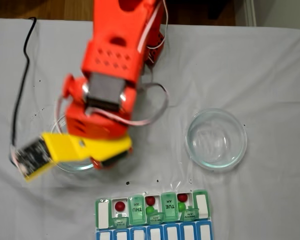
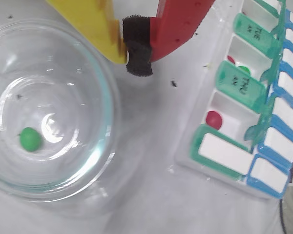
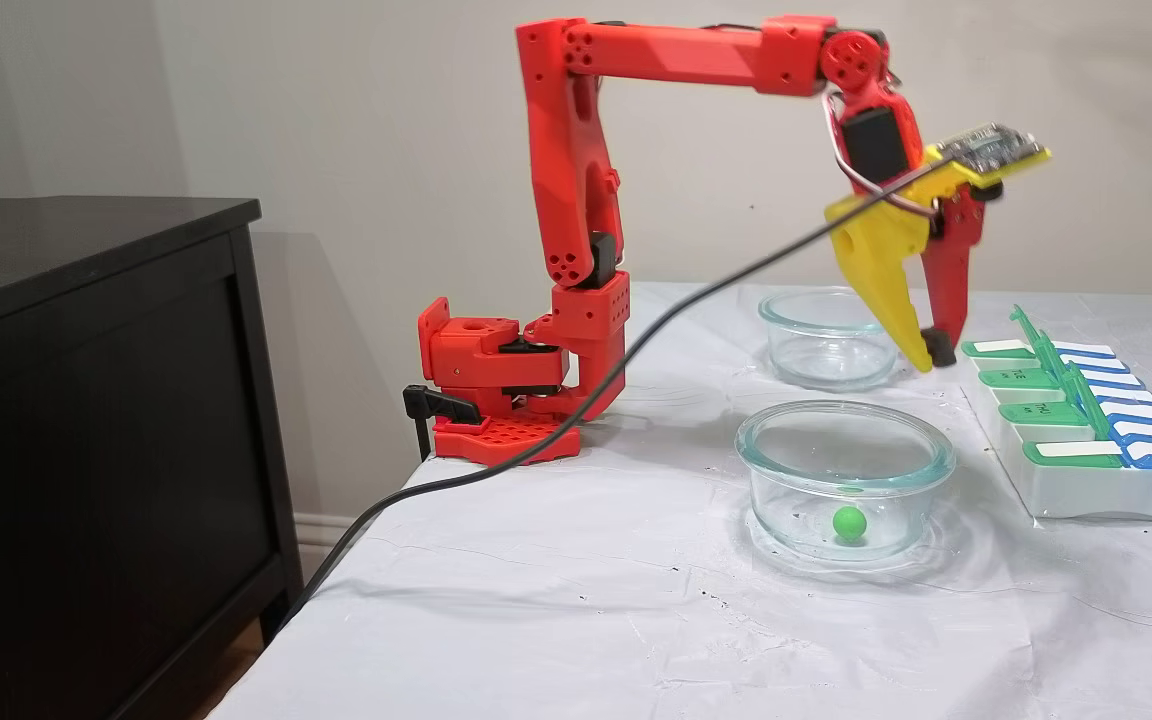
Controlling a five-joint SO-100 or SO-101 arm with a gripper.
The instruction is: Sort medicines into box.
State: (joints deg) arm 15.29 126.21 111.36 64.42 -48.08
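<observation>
The gripper [image 2: 136, 48] pairs a yellow finger with a red one tipped in black foam. Below the jaws, a clear glass bowl [image 2: 105, 112] holds one green ball [image 2: 29, 139]. Beside them, the pill box [image 2: 224, 156] shows green lids, blue lids, white labels and red balls [image 2: 214, 118].

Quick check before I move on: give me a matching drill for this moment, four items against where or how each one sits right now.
Items
1. green ball
2. gripper
3. far glass dish
4. red ball nearest the organizer's white-labelled end

States
A. shut, nothing between the fingertips
B. lying alone in an open cell
C. holds nothing
D. on the bottom of the near glass dish

Pairs: 1-D, 2-A, 3-C, 4-B
</observation>
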